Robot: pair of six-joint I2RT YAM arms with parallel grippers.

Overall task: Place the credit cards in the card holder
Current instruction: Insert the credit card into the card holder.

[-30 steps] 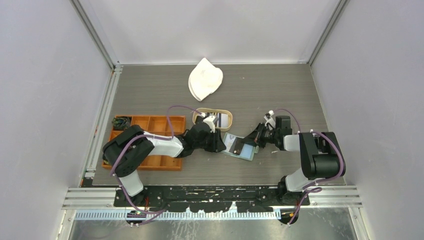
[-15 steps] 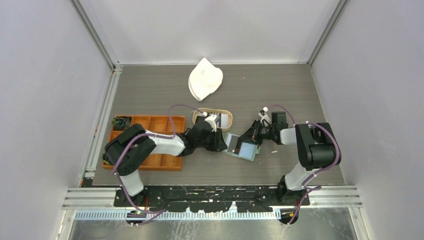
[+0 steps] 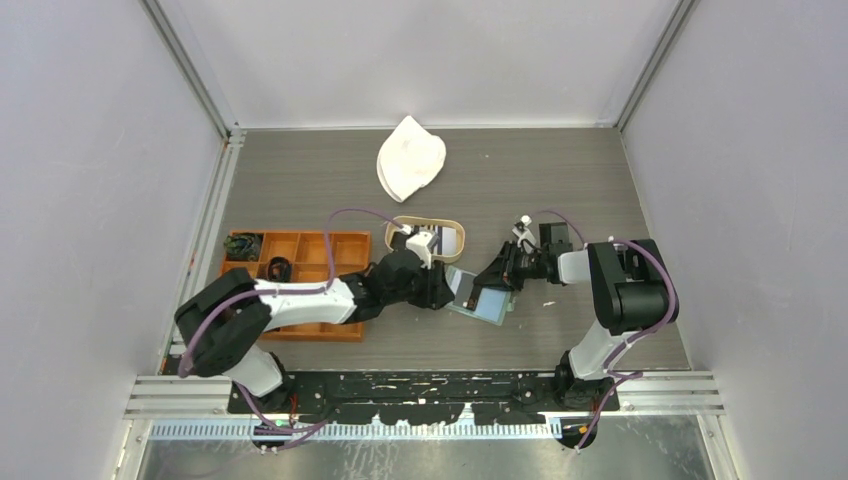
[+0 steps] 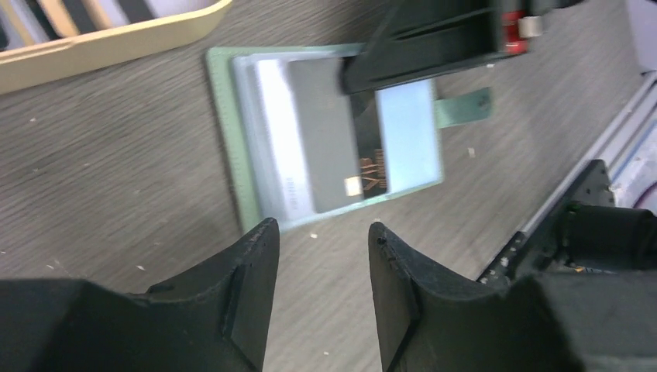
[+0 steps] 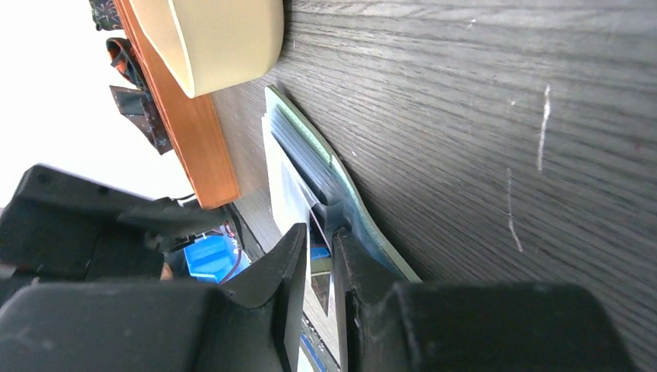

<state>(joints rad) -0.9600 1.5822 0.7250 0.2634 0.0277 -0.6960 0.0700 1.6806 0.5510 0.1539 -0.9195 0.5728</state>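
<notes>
The sage-green card holder (image 3: 487, 305) lies open on the table between my grippers. In the left wrist view its green edge (image 4: 221, 116) frames clear pockets, and a black credit card (image 4: 329, 147) lies partly in one. My right gripper (image 3: 499, 276) is at the holder's far side, its fingers (image 4: 434, 46) parting at the black card's end. In the right wrist view the gripper's fingers are parted around the thin card beside the holder's edge (image 5: 349, 190). My left gripper (image 4: 321, 232) is open and empty, just off the holder's near edge (image 3: 441, 290). More cards (image 3: 440, 240) lie in the oval tray.
The oval tan tray (image 3: 395, 232) stands just behind the holder and also shows in the left wrist view (image 4: 101, 39). An orange compartmented tray (image 3: 310, 262) sits at the left under my left arm. A white cloth (image 3: 410, 158) lies at the back.
My right gripper has moved left over the holder with the black card, sliding it further in. My left arm has moved up; its gripper stays by the holder.
</notes>
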